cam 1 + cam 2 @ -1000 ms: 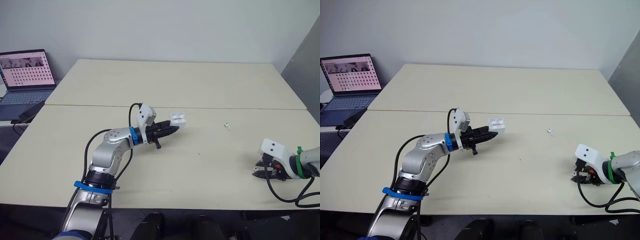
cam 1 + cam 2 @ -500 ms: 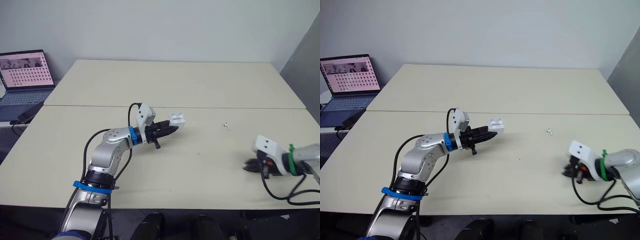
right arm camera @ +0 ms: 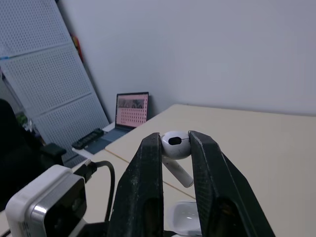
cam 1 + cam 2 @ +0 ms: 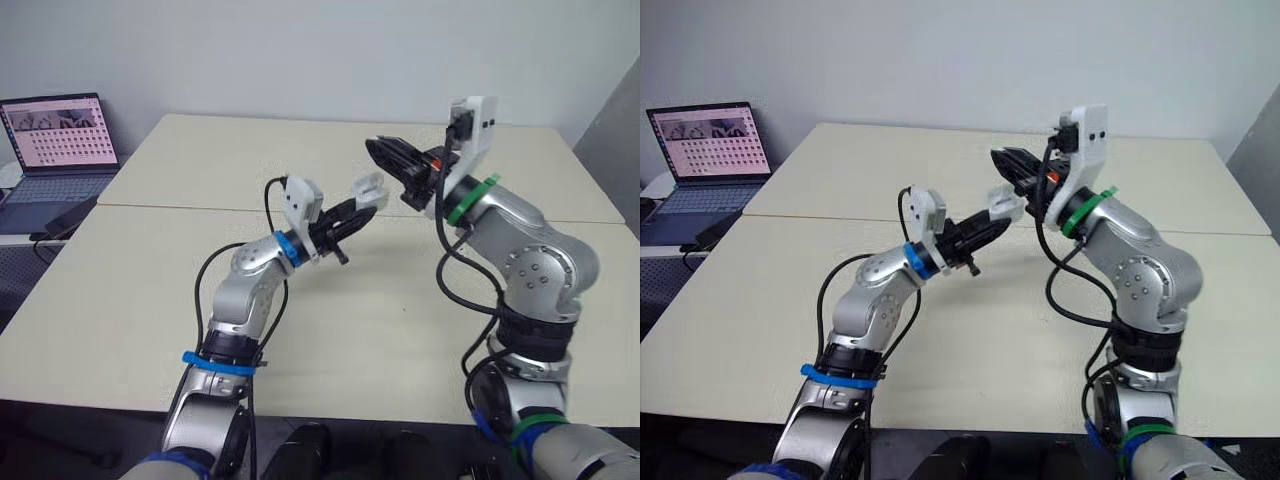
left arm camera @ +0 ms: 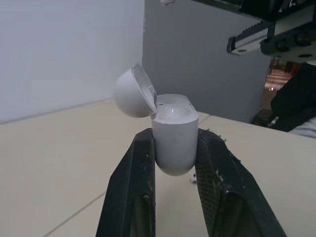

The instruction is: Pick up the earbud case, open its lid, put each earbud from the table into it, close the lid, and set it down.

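Fingers (image 5: pixel 133 197) of our left gripper (image 5: pixel 174 140) pinch the earbud case (image 5: pixel 173 123) by its lower body and hold it in the air above the surface (image 4: pixel 150 300), with its lid (image 5: pixel 132 92) swung back and the mouth open. Our right gripper (image 3: pixel 174 137) is clamped on an earbud (image 3: pixel 175 148) by its head, with the stem pointing down toward the case, near it but not touching. We judge that we are in the loading step: the case is picked up and opened, and this bud is ready to go in. We cannot tell whether the other bud already sits inside. Next we need to line the stem up over a free well, lower it straight in, and let go only once it seats, gently enough that the case does not twist in our left grip.
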Robot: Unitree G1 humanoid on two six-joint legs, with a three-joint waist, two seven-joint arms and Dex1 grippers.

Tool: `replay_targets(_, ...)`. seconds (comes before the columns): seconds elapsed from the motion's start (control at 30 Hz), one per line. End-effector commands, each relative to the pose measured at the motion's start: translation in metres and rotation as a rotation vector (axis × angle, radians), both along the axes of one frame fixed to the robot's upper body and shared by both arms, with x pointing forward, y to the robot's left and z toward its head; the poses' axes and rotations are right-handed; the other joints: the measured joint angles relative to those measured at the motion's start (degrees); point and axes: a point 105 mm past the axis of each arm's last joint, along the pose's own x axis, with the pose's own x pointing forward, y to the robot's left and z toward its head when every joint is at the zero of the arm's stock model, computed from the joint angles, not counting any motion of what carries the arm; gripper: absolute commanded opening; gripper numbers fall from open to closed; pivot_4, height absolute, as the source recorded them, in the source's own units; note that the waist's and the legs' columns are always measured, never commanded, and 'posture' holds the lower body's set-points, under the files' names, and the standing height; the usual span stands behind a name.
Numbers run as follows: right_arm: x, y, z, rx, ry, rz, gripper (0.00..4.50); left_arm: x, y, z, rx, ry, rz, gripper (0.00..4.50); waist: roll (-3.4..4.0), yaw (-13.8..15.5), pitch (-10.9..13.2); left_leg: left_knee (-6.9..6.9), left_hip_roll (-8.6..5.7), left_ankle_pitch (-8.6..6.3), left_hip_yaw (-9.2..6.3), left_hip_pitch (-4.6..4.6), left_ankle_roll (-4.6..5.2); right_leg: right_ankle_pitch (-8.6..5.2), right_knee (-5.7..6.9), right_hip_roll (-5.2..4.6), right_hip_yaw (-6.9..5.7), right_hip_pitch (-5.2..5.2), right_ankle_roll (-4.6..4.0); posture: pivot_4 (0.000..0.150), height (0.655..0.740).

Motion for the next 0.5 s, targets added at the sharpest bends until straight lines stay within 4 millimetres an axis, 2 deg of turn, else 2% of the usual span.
replay_targets(0.03, -0.002, -0.006, 0.009, 0.096, 0.01, -0.038, 0.42, 0.006, 0.004, 0.02, -0.047, -0.063, 0.047, 0.73, 0.01, -0.35, 0.0, 0.0, 0.02, -0.01, 0.0, 0.02, 0.02, 0.01, 0.06, 0.02, 0.0, -0.01, -0.02, 0.15, 0.74)
replay_targets(0.23, -0.001, -0.002, 0.004, 0.116, 0.042, -0.04, 0.42, 0.01, 0.004, 0.026, -0.059, -0.078, 0.056, 0.73, 0.01, -1.02, 0.0, -0.03, 0.03, -0.07, 0.08, 0.01, 0.14, -0.04, 0.62, 0.02, 0.16, -0.37, -0.04, 0.15, 0.74)
replay_targets(0.5, 0.001, -0.001, -0.003, 0.13, 0.071, -0.052, 0.42, 0.009, 0.0, 0.031, -0.071, -0.101, 0.051, 0.73, 0.01, -1.24, 0.0, -0.03, 0.04, -0.05, 0.14, 0.01, 0.12, -0.06, 0.72, 0.04, 0.23, -0.47, -0.03, 0.15, 0.74)
